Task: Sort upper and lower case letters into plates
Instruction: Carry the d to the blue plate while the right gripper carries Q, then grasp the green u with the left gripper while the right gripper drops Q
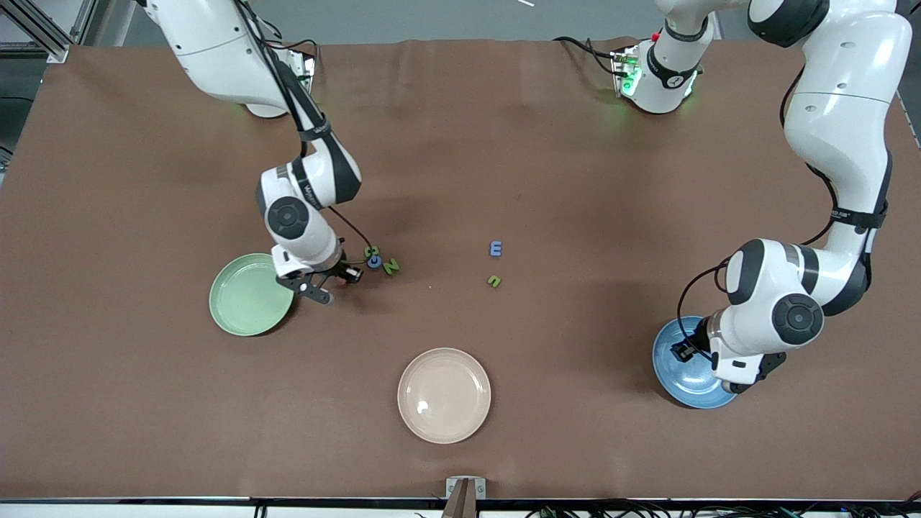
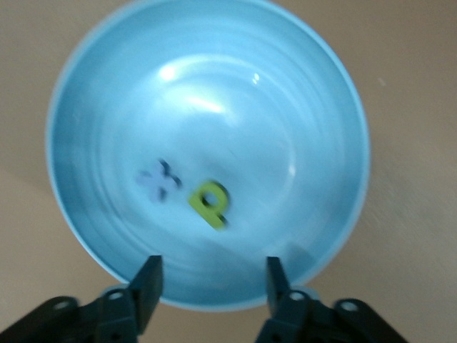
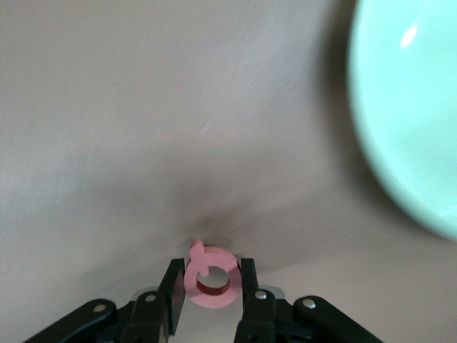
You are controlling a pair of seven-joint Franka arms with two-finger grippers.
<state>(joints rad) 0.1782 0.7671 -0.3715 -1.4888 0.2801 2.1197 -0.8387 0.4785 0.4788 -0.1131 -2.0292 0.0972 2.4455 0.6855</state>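
Note:
My right gripper (image 1: 319,293) is shut on the red Q (image 3: 211,279), held flat between its fingers (image 3: 172,294) low over the table beside the mint green plate (image 1: 245,296), which also shows in the right wrist view (image 3: 410,121). A green B (image 1: 371,252), a blue C (image 1: 374,262) and a green N (image 1: 391,267) lie close together beside that gripper. A blue E (image 1: 495,249) and a green u (image 1: 493,280) lie mid-table. My left gripper (image 2: 213,282) is open and empty over the blue plate (image 1: 673,367), which holds a blue x (image 2: 161,179) and a green p (image 2: 209,203).
A cream-beige plate (image 1: 444,395) sits near the table's edge closest to the front camera, between the two other plates. The brown table (image 1: 575,180) stretches wide around them.

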